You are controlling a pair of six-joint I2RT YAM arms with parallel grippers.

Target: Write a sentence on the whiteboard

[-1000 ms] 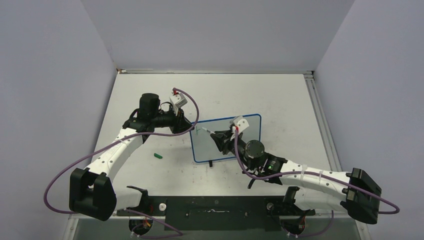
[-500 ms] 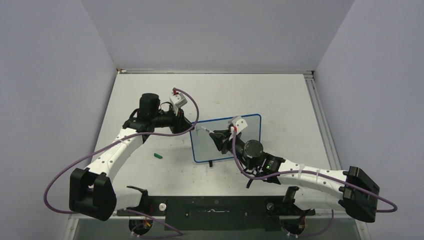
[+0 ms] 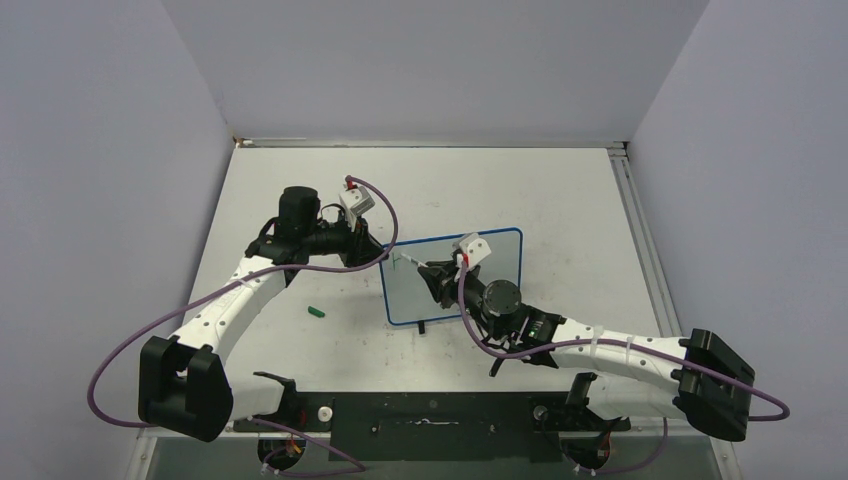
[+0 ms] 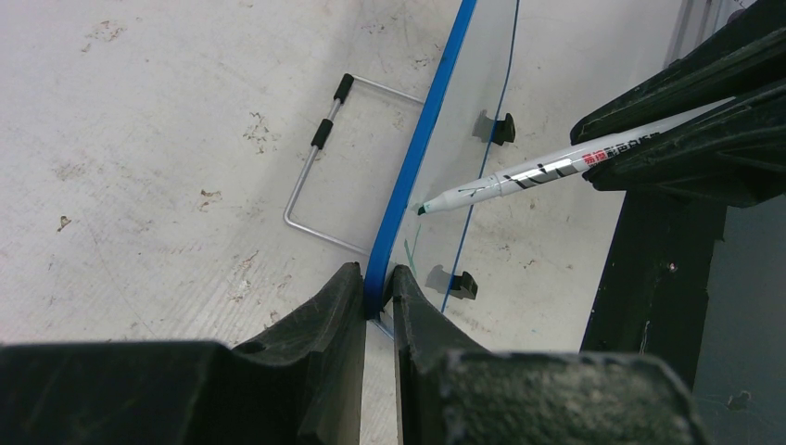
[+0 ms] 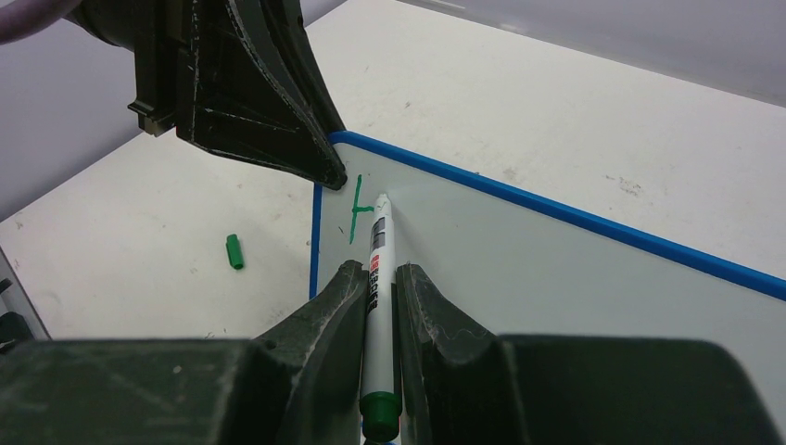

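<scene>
The whiteboard (image 3: 415,298), white with a blue frame, stands mid-table. My left gripper (image 3: 379,251) is shut on its upper left edge; in the left wrist view the jaws (image 4: 375,276) pinch the blue frame (image 4: 422,139). My right gripper (image 3: 436,277) is shut on a white marker (image 5: 378,250) with a green end. The marker's tip touches the board near its top left corner. The sentence (image 5: 357,209) is only a green vertical stroke with a short crossbar, beside the tip. The marker (image 4: 528,176) also shows in the left wrist view.
A green marker cap (image 3: 316,312) lies on the table left of the board; it also shows in the right wrist view (image 5: 234,251). A bent wire stand (image 4: 310,176) lies behind the board. Grey walls enclose the table on three sides.
My right arm has shifted slightly left and forward, keeping the marker tip at the board's top left. The left arm has not moved.
</scene>
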